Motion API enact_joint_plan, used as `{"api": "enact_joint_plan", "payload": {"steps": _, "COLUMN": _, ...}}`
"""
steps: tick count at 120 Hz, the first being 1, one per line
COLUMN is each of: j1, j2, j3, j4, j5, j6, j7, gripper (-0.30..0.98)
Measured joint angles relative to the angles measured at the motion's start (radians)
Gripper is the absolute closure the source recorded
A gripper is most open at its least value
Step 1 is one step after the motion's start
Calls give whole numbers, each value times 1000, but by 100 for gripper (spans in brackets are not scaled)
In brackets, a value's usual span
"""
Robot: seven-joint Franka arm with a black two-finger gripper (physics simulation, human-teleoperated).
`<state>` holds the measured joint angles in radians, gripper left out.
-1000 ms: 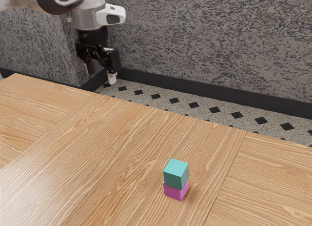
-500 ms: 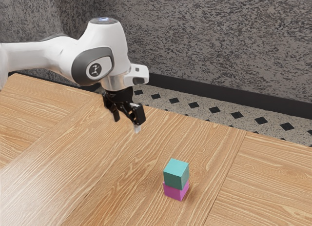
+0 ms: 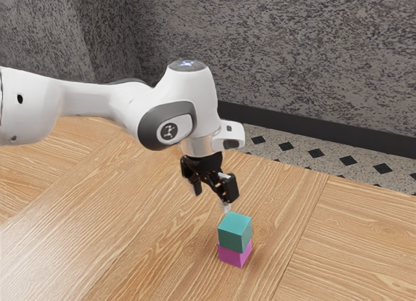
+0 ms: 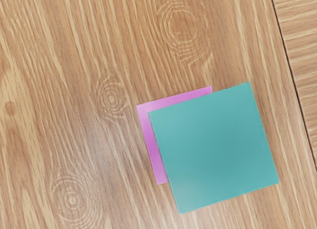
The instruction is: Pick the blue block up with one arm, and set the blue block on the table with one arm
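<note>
My gripper [image 3: 212,197] hangs above the table, open, its two fingers apart with nothing between them. Just beyond and below it, toward the exterior view's right, the teal-blue block [image 3: 234,232] rests on top of a magenta block [image 3: 234,254]. In the wrist view the blue block [image 4: 214,147] covers most of the magenta block [image 4: 154,150], whose edges show along two sides. The stack stands upright on the wooden table [image 3: 162,249].
A seam [image 4: 292,75] in the tabletop runs past the stack. Behind the table's far edge lie a patterned floor [image 3: 312,155] and a speckled grey wall [image 3: 312,60].
From beyond the table's far edge, my hand has come over the table toward the exterior view's right and lower, close to the stack. Both blocks have stayed still.
</note>
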<state>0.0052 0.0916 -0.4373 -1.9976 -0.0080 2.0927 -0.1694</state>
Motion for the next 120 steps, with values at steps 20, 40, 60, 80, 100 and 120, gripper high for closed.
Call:
{"api": "enact_joint_plan", "payload": {"steps": 20, "j1": -15, "j2": 60, "j3": 1, "j4": 31, "j5": 25, "j6": 13, "j7": -41, "gripper": 0}}
{"api": "enact_joint_plan", "payload": {"steps": 40, "j1": -40, "j2": 91, "j3": 3, "j4": 40, "j5": 32, "j6": 26, "j7": -77, "gripper": 0}}
{"api": "enact_joint_plan", "payload": {"steps": 60, "j1": -58, "j2": 151, "j3": 9, "j4": 74, "j5": 43, "j6": 37, "j7": -107, "gripper": 0}}
{"api": "enact_joint_plan", "payload": {"steps": 80, "j1": -70, "j2": 202, "j3": 18, "j4": 86, "j5": 52, "j6": 43, "j7": -134, "gripper": 0}}
{"api": "enact_joint_plan", "payload": {"steps": 100, "j1": -171, "j2": 220, "j3": 116, "j4": 95, "j5": 53, "j6": 46, "j7": -154, "gripper": 0}}
{"api": "enact_joint_plan", "payload": {"steps": 120, "j1": -178, "j2": 248, "j3": 123, "j4": 112, "j5": 54, "j6": 50, "j7": -169, "gripper": 0}}
